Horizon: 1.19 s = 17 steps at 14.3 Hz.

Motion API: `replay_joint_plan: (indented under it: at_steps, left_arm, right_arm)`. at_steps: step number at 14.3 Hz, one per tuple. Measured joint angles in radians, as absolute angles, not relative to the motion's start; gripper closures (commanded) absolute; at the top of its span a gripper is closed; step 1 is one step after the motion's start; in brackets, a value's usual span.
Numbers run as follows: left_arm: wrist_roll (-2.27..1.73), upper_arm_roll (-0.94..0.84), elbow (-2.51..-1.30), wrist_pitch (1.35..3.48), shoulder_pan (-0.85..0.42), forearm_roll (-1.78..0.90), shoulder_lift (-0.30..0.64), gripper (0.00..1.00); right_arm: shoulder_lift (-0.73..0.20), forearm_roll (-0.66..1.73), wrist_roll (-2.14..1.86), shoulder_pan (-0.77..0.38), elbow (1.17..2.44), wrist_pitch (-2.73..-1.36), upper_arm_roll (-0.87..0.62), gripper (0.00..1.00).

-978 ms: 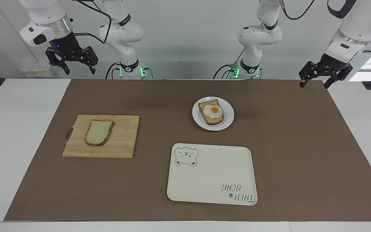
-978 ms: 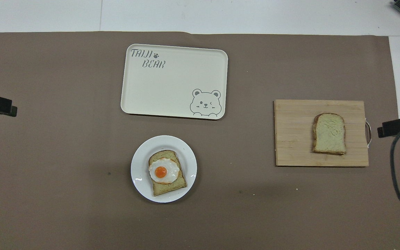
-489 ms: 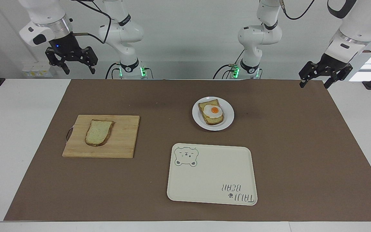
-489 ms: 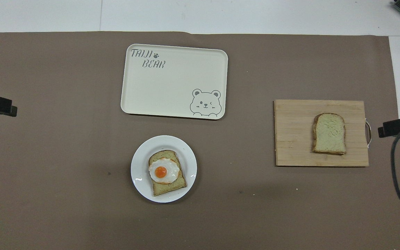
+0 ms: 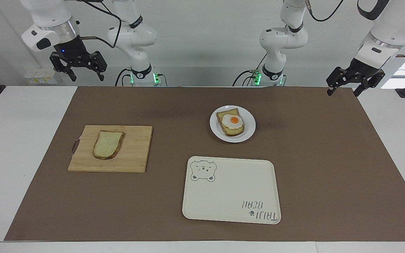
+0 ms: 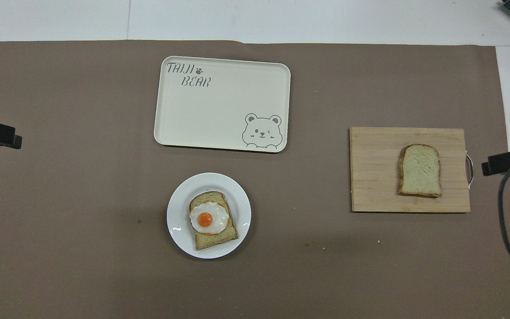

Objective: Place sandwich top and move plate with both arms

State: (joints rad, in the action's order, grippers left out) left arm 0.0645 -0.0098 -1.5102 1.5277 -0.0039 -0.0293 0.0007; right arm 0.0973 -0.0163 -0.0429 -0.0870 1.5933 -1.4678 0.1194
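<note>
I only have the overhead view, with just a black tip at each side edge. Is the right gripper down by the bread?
Observer: No. The right gripper hangs high over the table edge at its arm's end, not over the board.
Operator: Are its fingers open?
Observer: Yes, they are spread wide and hold nothing. The bread is untouched.
Operator: And the left one?
Observer: The left gripper hangs open over the mat's corner at its arm's end, well clear of the plate.
</note>
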Motion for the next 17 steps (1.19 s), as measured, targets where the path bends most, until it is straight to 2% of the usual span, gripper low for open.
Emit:
replay_joint_plan:
  at_steps: [17]
  left_arm:
    - [0.064,-0.01,-1.51,1.528,-0.004,-0.029,0.001,0.0]
  right_arm:
    - [0.11,-0.016,-0.061,-0.082,1.633,-1.534,0.12,0.0]
